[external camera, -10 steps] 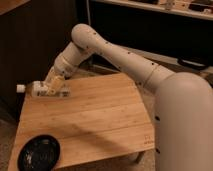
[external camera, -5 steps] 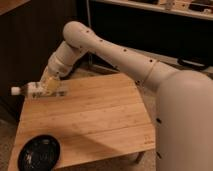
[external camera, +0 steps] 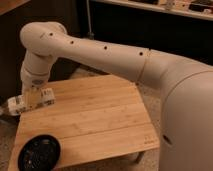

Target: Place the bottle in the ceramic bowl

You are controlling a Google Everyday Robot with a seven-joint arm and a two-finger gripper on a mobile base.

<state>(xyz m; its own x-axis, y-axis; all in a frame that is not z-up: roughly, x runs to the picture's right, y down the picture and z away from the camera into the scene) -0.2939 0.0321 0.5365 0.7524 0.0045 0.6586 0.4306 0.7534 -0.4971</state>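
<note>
Swung forward along the table's (external camera: 100, 120) left edge, your tool (external camera: 35, 98) grips the bottle (external camera: 16, 105) shut, cap pointing left; the ceramic bowl (external camera: 39, 152) lies straight ahead, toward the front corner.

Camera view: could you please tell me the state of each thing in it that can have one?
gripper: shut on the bottle, at the far left edge of the table.
bottle: held sideways, cap end past the table edge, not in the ceramic bowl.
ceramic bowl: upright, empty, on the table's near left corner.
</note>
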